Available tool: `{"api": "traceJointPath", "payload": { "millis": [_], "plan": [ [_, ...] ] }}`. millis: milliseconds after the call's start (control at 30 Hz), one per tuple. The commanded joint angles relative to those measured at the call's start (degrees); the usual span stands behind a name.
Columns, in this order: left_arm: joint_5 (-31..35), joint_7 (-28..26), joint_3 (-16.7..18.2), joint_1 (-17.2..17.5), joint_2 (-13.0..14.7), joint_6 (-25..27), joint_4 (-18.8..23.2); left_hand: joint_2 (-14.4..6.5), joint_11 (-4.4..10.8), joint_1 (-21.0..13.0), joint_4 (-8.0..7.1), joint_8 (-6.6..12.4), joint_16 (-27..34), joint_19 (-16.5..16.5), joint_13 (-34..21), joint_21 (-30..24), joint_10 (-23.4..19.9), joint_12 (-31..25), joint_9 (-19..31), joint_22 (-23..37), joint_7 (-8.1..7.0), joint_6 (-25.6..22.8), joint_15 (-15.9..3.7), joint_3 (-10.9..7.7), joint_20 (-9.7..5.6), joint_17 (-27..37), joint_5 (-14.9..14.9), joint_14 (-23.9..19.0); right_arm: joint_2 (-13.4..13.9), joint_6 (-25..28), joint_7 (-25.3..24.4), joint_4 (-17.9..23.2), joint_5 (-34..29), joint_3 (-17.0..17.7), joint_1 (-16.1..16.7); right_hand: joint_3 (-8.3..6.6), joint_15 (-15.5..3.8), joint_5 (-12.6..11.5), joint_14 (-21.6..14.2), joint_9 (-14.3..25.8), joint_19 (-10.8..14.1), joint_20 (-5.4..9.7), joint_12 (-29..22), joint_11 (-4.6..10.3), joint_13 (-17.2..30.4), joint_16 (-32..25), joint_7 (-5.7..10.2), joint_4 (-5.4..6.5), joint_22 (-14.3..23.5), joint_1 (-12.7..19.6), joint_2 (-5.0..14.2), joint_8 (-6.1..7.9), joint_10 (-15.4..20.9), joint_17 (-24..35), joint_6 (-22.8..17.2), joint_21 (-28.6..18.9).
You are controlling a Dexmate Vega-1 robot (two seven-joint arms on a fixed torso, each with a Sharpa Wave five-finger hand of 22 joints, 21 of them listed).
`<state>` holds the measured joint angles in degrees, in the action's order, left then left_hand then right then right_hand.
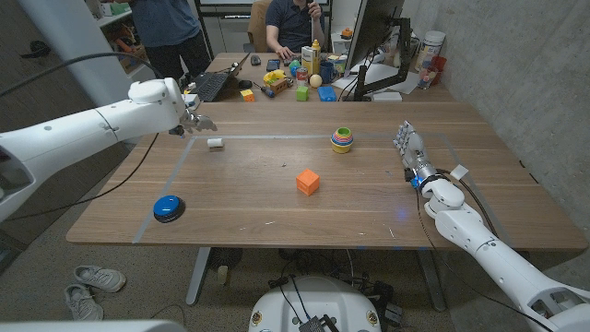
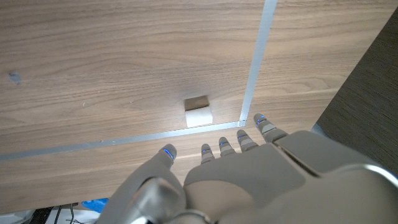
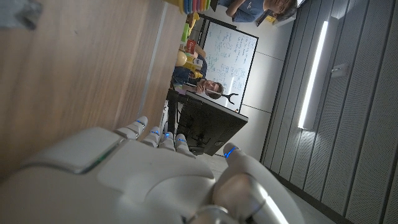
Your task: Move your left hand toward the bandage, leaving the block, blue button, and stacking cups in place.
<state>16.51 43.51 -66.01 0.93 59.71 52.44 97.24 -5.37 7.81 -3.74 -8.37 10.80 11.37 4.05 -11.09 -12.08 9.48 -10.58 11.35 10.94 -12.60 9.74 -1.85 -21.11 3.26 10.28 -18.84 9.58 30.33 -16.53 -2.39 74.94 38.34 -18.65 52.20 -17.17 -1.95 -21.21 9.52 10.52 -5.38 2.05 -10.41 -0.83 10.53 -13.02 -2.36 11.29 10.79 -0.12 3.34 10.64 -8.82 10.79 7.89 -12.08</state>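
A small white bandage roll [image 1: 216, 143] lies on the wooden table near the far left corner of the taped rectangle; in the left wrist view the bandage roll [image 2: 198, 112] sits just beyond my fingertips [image 2: 221, 145]. My left hand [image 1: 191, 120] hovers above and just left of it, fingers apart, holding nothing. An orange block [image 1: 308, 182] stands mid-table, a blue button [image 1: 168, 207] at the front left, and coloured stacking cups [image 1: 342, 139] at the back middle. My right hand [image 1: 410, 149] stands on the right side of the table, fingers extended, empty.
Silver tape [image 2: 255, 62] marks a rectangle on the table [image 1: 369, 221]. A second table behind holds toys, bottles, a laptop and a monitor [image 1: 373, 37]. Two people stay behind that table. Shoes [image 1: 97, 277] lie on the floor at the left.
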Motion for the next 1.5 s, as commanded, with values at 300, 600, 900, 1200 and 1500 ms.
{"api": "traceJointPath", "payload": {
  "millis": [300,600,900,1200,1500],
  "plan": [
    [22.7,14.1,2.6,-1.7,-6.1,-25.8,-15.8,-3.5,0.39,-0.6,-0.19,-0.24,0.0,0.0,-0.2,0.0,2.6,0.3,0.2,0.1,-0.13,5.0,-1.70,-0.62,0.24,0.3,0.3,2.4,1.3,-0.7,-2.8,1.4,0.2,1.8,4.1,0.07,-1.20,0.1,3.4,0.3,-0.1,4.80,-0.4,-0.07,0.2,-0.2,-0.22,-0.06,0.3,-0.1,7.32,0.43,-0.2,0.2,0.0,-0.3],
    [29.7,12.5,5.7,0.5,-7.2,-34.8,-17.9,-3.3,0.47,-0.7,-0.11,-0.14,0.1,-0.5,-0.3,-0.2,3.2,0.3,0.3,0.2,-0.15,5.8,-1.80,-0.77,0.25,0.3,0.3,2.4,1.7,-0.3,-3.9,2.5,0.4,2.4,5.5,0.13,-1.12,0.1,3.4,0.3,-0.1,4.76,-0.4,-0.13,0.2,-0.2,-0.22,-0.06,0.2,-0.1,7.32,0.41,-0.2,0.2,0.0,-0.3],
    [36.5,10.4,6.5,1.6,-9.4,-41.5,-20.7,-3.0,1.34,-1.7,0.66,0.40,-0.1,-0.6,-0.3,-0.2,5.2,0.5,0.5,0.3,-0.20,6.4,-1.84,-1.29,0.80,0.3,0.4,3.2,1.7,-0.5,-4.9,3.2,0.2,2.7,6.3,0.18,-1.03,0.1,3.4,0.3,-0.1,4.77,-0.4,-0.16,0.2,-0.2,-0.21,-0.07,0.2,-0.1,7.33,0.41,-0.1,0.2,-0.1,-0.3],
    [39.3,7.2,7.6,1.6,-10.7,-49.2,-24.4,-3.0,1.17,-2.1,0.86,0.60,0.1,-0.6,-0.4,-0.2,5.3,0.1,0.7,0.4,-0.20,7.1,-2.10,-1.54,0.78,0.4,0.5,3.3,1.7,-0.3,-6.1,3.9,-0.2,2.8,6.8,0.23,-1.04,0.1,3.3,0.3,0.0,4.73,-0.4,-0.13,0.2,-0.2,-0.23,-0.07,0.2,-0.1,7.35,0.42,0.0,0.2,-0.1,-0.3],
    [40.6,4.3,7.1,0.9,-12.9,-54.3,-29.7,-2.2,1.90,-2.8,1.49,1.16,0.8,-2.9,-0.5,-1.0,4.1,-0.5,0.9,0.4,-0.18,7.1,-2.43,-1.63,1.88,0.4,0.6,1.7,1.6,0.0,-7.0,4.1,-0.8,2.6,6.9,0.26,-1.00,0.1,3.3,0.3,0.0,4.70,-0.4,-0.22,0.2,-0.2,-0.23,-0.08,0.2,-0.1,7.35,0.41,0.0,0.2,-0.1,-0.3]
  ]
}}
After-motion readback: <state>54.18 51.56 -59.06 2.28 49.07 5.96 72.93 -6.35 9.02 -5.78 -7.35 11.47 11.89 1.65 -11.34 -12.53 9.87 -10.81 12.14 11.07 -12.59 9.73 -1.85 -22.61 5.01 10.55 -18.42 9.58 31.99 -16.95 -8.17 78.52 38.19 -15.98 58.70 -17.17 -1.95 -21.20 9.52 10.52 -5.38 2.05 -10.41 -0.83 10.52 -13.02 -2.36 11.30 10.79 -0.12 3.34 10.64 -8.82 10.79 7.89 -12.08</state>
